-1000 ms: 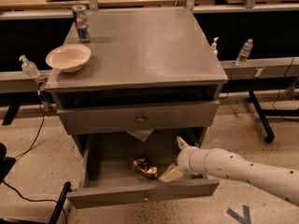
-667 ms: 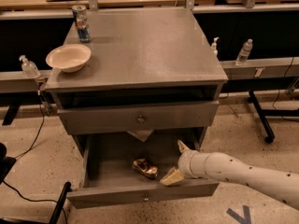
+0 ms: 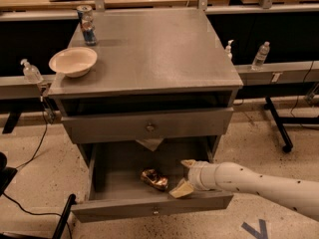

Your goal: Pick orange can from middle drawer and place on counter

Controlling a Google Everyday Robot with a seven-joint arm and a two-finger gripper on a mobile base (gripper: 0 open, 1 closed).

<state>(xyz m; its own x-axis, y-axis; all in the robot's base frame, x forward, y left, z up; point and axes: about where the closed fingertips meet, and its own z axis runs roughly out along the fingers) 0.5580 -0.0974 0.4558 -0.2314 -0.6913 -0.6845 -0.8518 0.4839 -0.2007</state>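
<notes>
The orange can (image 3: 154, 179) lies on its side, crinkled and golden, on the floor of the open middle drawer (image 3: 119, 171), near the front centre. My gripper (image 3: 184, 177) reaches into the drawer from the right on a white arm. Its two tan fingers are spread, one high at the back, one low at the front. The lower fingertip (image 3: 177, 189) is just right of the can; I cannot tell if it touches. The counter (image 3: 159, 49) is the grey cabinet top above.
A white bowl (image 3: 73, 60) sits at the counter's left edge and a tall blue, red and silver can (image 3: 86, 25) at its back left. A closed taller-fronted drawer (image 3: 147, 126) overhangs the open one. Bottles stand on rails either side. Wooden tables are behind.
My gripper has moved a little left and lower in the drawer, closer to the orange can. The can has not moved.
</notes>
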